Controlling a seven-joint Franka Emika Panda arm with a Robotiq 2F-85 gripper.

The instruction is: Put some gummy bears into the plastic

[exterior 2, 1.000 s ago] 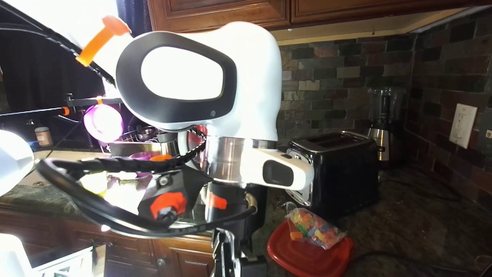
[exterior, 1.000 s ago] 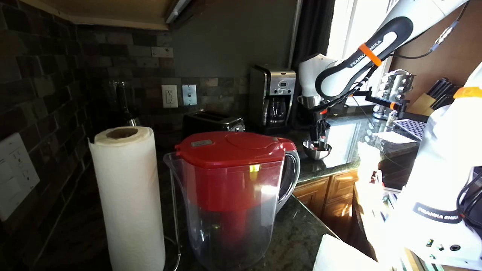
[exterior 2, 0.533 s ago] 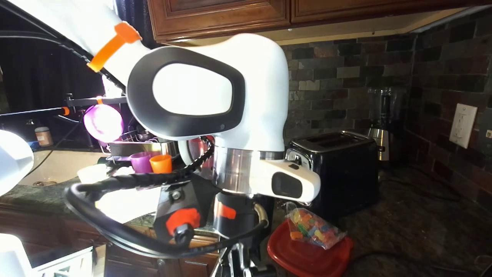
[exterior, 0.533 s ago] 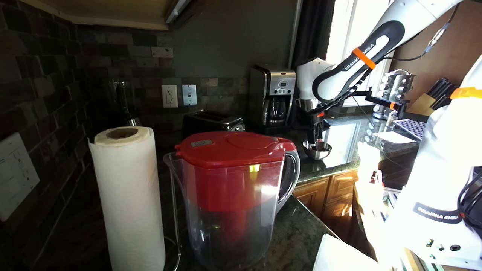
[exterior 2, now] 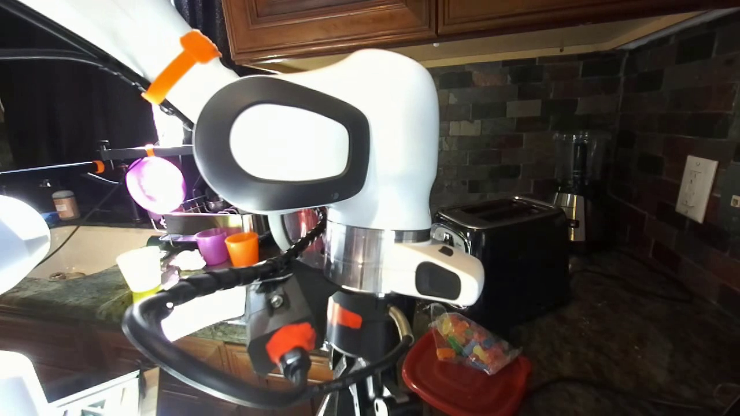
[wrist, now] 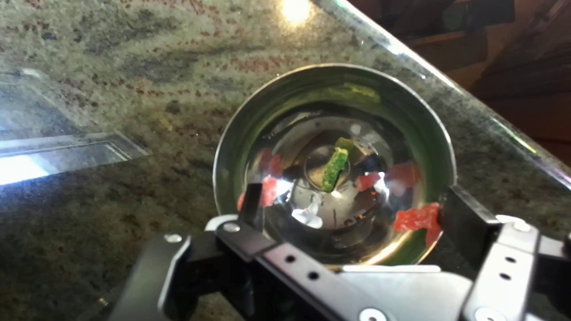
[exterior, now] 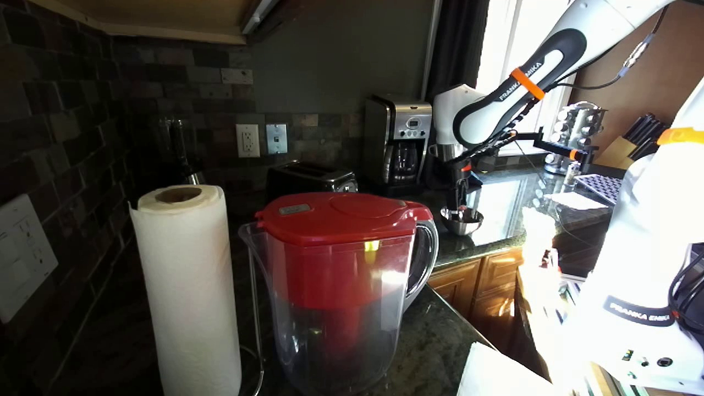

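In the wrist view, the claw has its fingers spread far apart and holds nothing. It hangs over the bowl. A green gummy is near the middle, and a red gummy sits at the side, right by a finger. I can't tell if they touch. If they do, the gummy could be sticky and not let go later. The bowl shines like a mirror, so some red patches may be just reflections, and the claw could pinch at nothing.

In an exterior view, the bowl is near the edge of the counter. If a finger pushes down on the rim, the bowl could tip or slide off.

In an exterior view, a bag of gummies lies on a red lid, by the toaster. I can't tell which one is the plastic. The bag looks floppy, so a gummy dropped there could miss and roll away.
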